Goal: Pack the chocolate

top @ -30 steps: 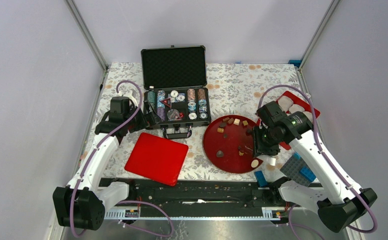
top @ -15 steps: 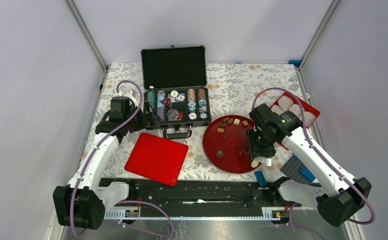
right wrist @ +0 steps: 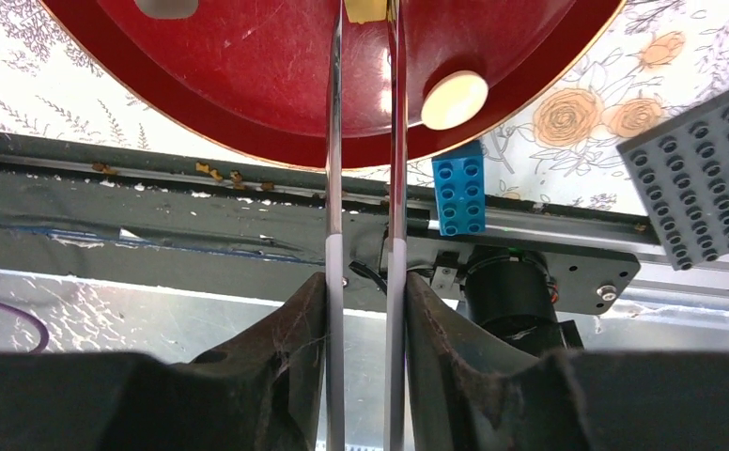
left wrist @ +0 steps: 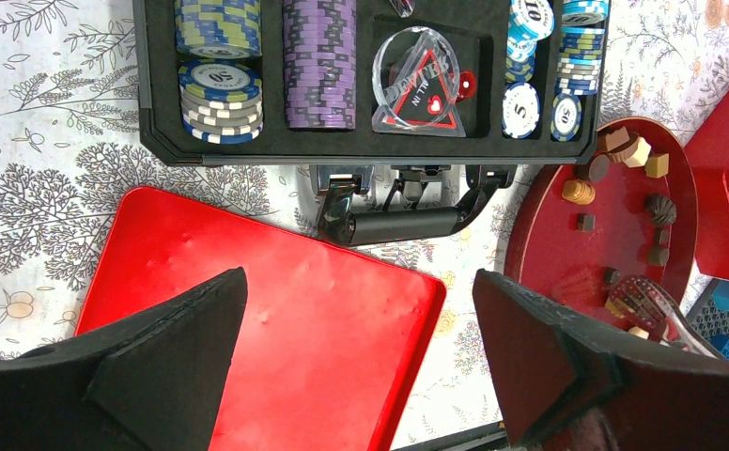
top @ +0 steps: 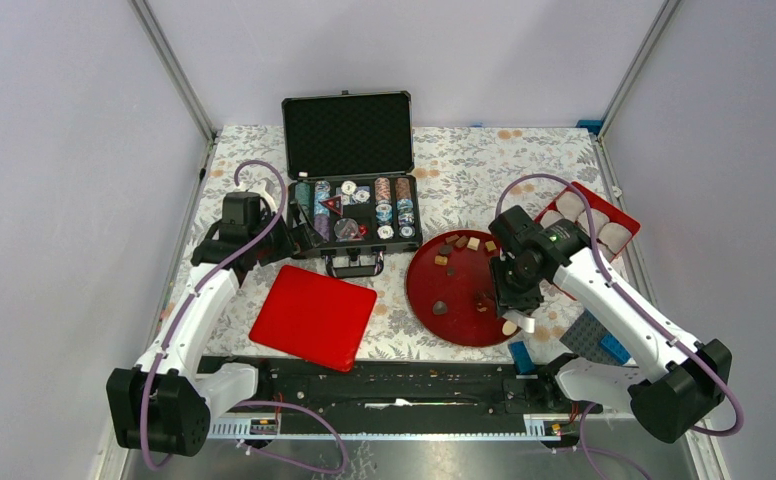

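Small brown, tan and cream chocolate pieces lie on a round dark red plate, also seen as chocolate in the left wrist view. My right gripper is shut on clear plastic tongs over the plate's near right rim. A tan piece sits between the tong blades at the frame's top edge. A cream disc lies beside the blades. My left gripper hangs open above a flat red lid.
An open black case of poker chips stands behind the lid. A red box with white cups sits right of the plate. A blue brick and a grey studded baseplate lie by the near rail.
My right arm has come down a little over the plate's right part, carrying the tongs. The tong blades now stand closer together. The left arm has not moved.
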`<action>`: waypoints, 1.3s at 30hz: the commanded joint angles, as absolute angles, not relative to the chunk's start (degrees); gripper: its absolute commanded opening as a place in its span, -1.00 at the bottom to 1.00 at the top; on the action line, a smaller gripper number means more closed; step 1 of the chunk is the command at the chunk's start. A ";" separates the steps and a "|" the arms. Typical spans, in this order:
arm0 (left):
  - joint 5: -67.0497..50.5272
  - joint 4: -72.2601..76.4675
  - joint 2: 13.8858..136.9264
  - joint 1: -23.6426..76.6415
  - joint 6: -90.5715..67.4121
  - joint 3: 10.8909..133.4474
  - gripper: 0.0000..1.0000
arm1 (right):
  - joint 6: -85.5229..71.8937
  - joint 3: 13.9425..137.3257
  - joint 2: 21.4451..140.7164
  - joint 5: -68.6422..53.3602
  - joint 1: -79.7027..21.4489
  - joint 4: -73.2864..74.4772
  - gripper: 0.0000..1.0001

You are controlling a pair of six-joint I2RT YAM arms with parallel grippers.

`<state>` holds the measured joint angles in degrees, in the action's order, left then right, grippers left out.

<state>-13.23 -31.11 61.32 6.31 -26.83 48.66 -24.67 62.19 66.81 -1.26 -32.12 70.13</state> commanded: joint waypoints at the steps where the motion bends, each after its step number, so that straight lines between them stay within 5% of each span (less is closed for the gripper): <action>1: -13.08 -29.39 61.70 6.59 -26.59 51.07 0.98 | -25.09 68.21 66.79 3.44 -32.69 73.27 -0.51; 12: -13.31 -29.00 61.75 6.85 -26.37 50.61 0.97 | -24.35 79.10 68.55 18.19 -31.48 73.53 -0.49; 27: -13.56 -29.00 61.09 7.01 -26.04 50.62 0.97 | -14.79 82.12 76.40 15.45 -3.51 51.64 -0.52; 39: -12.87 -28.92 62.43 7.03 -25.51 51.32 0.97 | -14.05 82.16 88.13 17.27 5.84 42.59 -0.51</action>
<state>-13.26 -31.11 62.11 6.85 -26.74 48.75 -14.79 79.79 86.06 14.57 4.82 47.16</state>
